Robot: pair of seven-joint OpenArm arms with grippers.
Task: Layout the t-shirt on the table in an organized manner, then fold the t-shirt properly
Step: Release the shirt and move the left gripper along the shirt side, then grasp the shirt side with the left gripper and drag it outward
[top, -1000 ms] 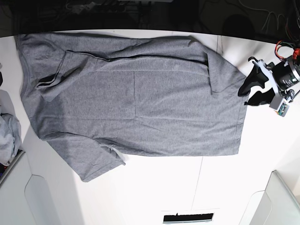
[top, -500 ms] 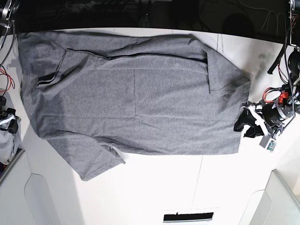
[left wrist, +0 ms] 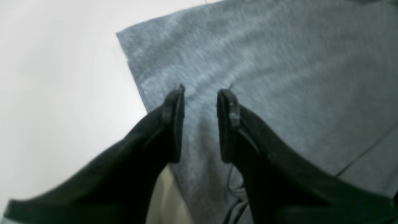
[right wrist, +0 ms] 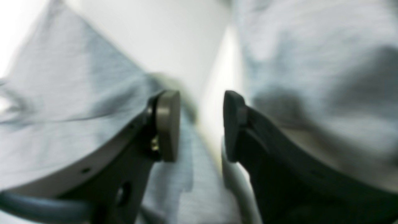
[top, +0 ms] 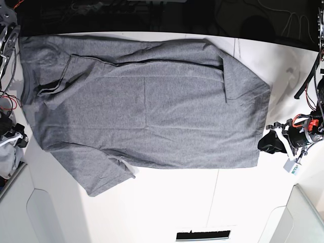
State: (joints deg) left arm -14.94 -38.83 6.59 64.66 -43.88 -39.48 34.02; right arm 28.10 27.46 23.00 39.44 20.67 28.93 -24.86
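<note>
T-shirt (top: 147,106) lies flat on the white bench (top: 202,202), long axis running across the base view; left pincer (top: 269,143) sits just beside its hem corner, nearer than the right pincer (top: 14,135) at the opposite edge, so the hem grab looks like the left arm's. Left pincer spread, fingertips over the hem corner, pinching nothing; right pincer also spread and empty. Cloth is soft heather-grey knit with darker seams, against a smooth hard top.

left pincer (left wrist: 199,93) parted, right pincer (right wrist: 200,124) parted, both low
</note>
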